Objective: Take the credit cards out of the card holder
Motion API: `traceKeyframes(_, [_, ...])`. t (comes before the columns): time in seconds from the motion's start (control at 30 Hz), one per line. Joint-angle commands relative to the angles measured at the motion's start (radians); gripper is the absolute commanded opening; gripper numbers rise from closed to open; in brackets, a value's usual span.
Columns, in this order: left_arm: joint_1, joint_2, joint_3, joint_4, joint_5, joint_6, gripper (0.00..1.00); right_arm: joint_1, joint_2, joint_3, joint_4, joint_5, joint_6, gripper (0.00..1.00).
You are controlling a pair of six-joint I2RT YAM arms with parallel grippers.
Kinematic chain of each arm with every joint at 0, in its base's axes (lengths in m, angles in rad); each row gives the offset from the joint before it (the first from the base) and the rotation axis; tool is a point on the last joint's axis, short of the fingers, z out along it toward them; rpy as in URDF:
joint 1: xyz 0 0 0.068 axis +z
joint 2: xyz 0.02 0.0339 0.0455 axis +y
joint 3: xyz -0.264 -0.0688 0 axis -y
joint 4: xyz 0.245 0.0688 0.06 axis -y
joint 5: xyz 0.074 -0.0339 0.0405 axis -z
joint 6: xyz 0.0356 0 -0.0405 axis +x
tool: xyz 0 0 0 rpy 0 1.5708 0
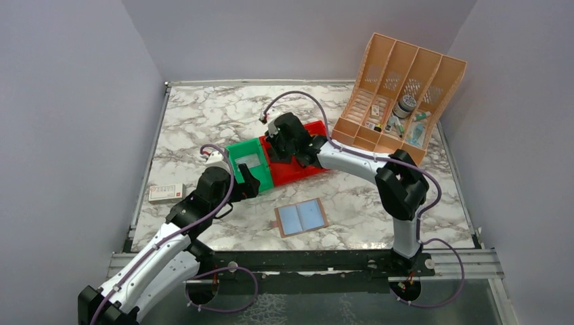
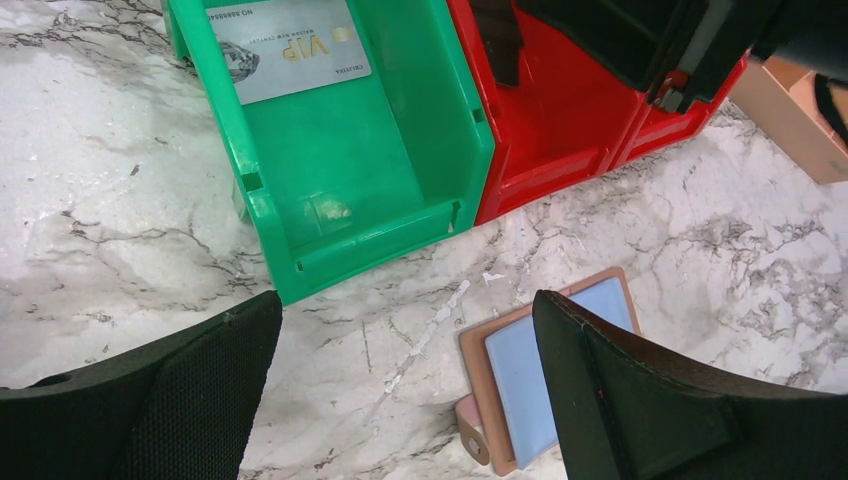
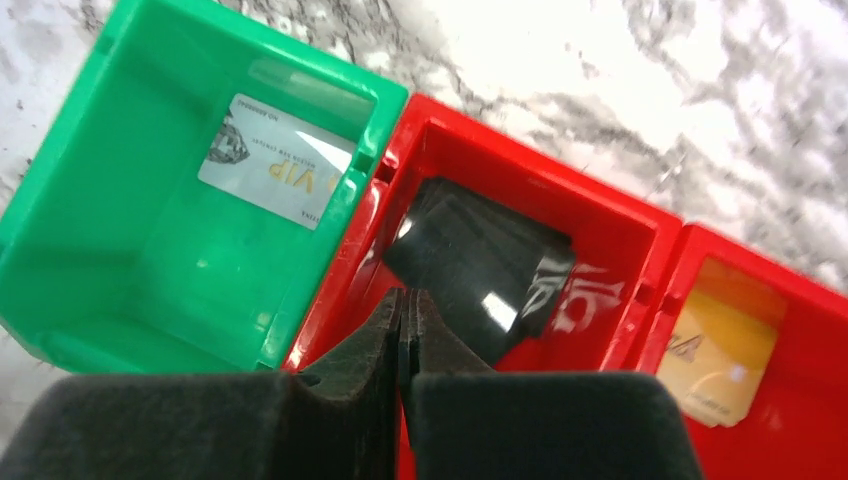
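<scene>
Cards lie in three bins; a silver VIP card (image 3: 275, 160) rests flat on the floor of the green bin (image 1: 235, 157), toward its far end; several overlapping dark grey cards lie in the red bin (image 3: 560, 170) that touches the green bin on its right side; a yellow-gold card (image 3: 725, 355) lies in a second red bin (image 3: 790, 280), one place further right. The card holder (image 1: 301, 217) lies open and flat on the marble table (image 1: 203, 115), in front of the green bin and a little to the right, apart from it; its two pale blue pocket panels face up. The left gripper (image 2: 407, 300) hovers just before the green bin's front wall; its fingers (image 2: 170, 400) are spread wide, with only the table below them. The right gripper (image 3: 405, 310) hangs over the red bin beside the green one, above the dark grey cards; its fingers are pressed together and nothing is pinched between them. A peach file organizer (image 1: 399, 88) stands well apart, far right of the green bin; a small white box (image 1: 166, 193) lies to its left.
</scene>
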Motion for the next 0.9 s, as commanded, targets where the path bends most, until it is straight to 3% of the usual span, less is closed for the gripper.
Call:
traceKeyframes(0.0, [0.004,-0.024,-0.008,0.006,-0.006,-0.001,0.99,0.007,0.078,0.039,-0.210,0.036,0.172,0.01])
traceKeyframes(0.43, [0.004,-0.026,-0.012,0.010,0.005,-0.006,0.99,0.009,0.190,0.105,-0.274,0.041,0.170,0.01])
traceKeyframes(0.87, [0.004,-0.011,-0.011,0.012,0.006,-0.001,0.99,0.009,0.299,0.202,-0.239,0.266,0.145,0.01])
